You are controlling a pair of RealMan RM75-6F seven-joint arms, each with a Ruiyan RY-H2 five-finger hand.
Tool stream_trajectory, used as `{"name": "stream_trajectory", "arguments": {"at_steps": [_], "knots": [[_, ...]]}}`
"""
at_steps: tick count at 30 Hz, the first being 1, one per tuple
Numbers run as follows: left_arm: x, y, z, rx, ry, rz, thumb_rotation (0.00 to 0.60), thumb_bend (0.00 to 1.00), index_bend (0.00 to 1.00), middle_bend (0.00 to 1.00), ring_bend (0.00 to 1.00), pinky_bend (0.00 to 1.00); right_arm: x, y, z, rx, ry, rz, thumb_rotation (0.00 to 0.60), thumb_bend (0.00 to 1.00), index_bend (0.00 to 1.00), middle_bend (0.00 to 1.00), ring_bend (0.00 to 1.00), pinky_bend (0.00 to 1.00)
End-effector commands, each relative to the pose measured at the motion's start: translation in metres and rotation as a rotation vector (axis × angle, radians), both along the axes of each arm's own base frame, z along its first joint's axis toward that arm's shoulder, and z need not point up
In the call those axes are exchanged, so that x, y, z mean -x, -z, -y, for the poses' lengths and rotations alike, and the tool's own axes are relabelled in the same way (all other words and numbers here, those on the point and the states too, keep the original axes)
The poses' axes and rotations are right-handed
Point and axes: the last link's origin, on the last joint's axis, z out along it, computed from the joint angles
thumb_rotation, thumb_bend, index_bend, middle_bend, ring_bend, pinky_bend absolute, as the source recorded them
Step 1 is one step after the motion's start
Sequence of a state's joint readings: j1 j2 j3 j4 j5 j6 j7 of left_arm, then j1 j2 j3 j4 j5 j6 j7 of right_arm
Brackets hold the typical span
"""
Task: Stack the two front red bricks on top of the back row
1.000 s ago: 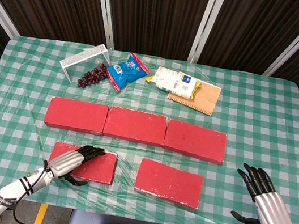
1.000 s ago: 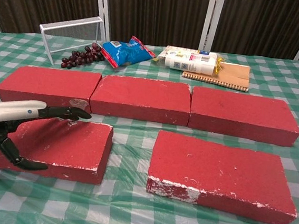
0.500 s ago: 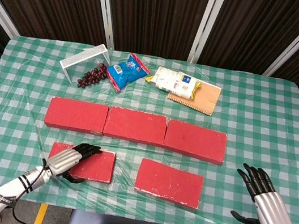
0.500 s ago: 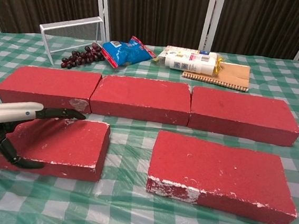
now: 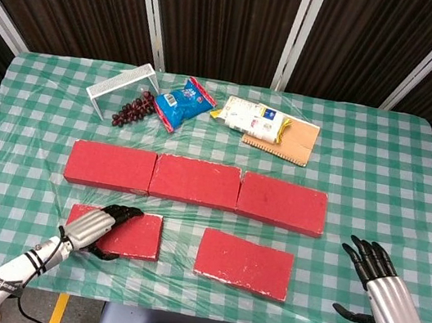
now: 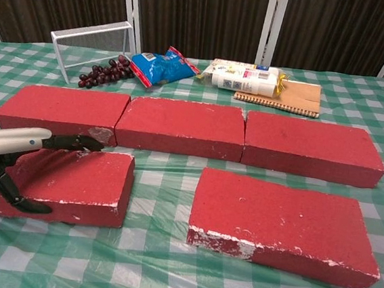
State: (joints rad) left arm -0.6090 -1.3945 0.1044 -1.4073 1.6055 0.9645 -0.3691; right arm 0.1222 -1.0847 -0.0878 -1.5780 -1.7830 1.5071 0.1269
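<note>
Three red bricks form the back row: left (image 5: pixel 111 166), middle (image 5: pixel 196 181) and right (image 5: pixel 282 203). In front of it lie two more. My left hand (image 5: pixel 93 228) grips the front left brick (image 5: pixel 136 234), fingers over its far edge and thumb against its near face. The chest view shows the same hand (image 6: pixel 14 149) on that brick (image 6: pixel 79 181), whose near side looks slightly raised. The front right brick (image 5: pixel 244 263) lies flat, untouched. My right hand (image 5: pixel 381 287) hovers with fingers spread near the table's front right, well apart from every brick.
Along the back of the green checked tablecloth (image 5: pixel 379 180) sit a white wire rack (image 5: pixel 125 84), dark grapes (image 5: pixel 132 108), a blue snack bag (image 5: pixel 184 103), a white package (image 5: pixel 248 119) and a cardboard pad (image 5: pixel 294 141).
The front left brick has slid left under my left hand, its near side lifting a little. My right hand has stayed in place.
</note>
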Motion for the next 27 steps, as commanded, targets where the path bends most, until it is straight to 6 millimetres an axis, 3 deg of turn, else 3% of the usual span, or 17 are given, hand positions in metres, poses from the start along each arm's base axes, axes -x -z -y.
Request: {"name": "stream_trajectory", "arguments": {"at_steps": [1, 4, 10, 19, 27], "knots": [[0.0, -0.002, -0.001, -0.022, 0.006, 0.012, 0.6, 0.29, 0.16, 0.39, 0.37, 0.6, 0.0, 0.0, 0.0, 0.0, 0.001, -0.002, 0.6, 0.11, 0.0, 0.0, 0.0, 0.0], [-0.001, -0.006, -0.001, -0.036, 0.018, 0.021, 0.6, 0.3, 0.18, 0.44, 0.45, 0.68, 0.0, 0.001, 0.001, 0.0, 0.004, -0.005, 0.6, 0.11, 0.0, 0.0, 0.0, 0.0], [-0.014, -0.021, -0.009, -0.076, 0.076, 0.043, 0.6, 0.29, 0.21, 0.46, 0.47, 0.7, 0.001, 0.003, 0.003, 0.003, 0.016, -0.019, 0.6, 0.11, 0.0, 0.0, 0.0, 0.0], [-0.052, -0.039, -0.059, -0.12, 0.181, 0.023, 0.6, 0.29, 0.23, 0.48, 0.48, 0.7, 0.004, 0.006, 0.008, 0.027, 0.049, -0.051, 0.6, 0.11, 0.0, 0.0, 0.0, 0.0], [-0.083, -0.031, -0.107, -0.102, 0.224, -0.004, 0.6, 0.29, 0.24, 0.48, 0.48, 0.7, 0.006, 0.007, 0.011, 0.064, 0.081, -0.071, 0.6, 0.11, 0.0, 0.0, 0.0, 0.0]]}}
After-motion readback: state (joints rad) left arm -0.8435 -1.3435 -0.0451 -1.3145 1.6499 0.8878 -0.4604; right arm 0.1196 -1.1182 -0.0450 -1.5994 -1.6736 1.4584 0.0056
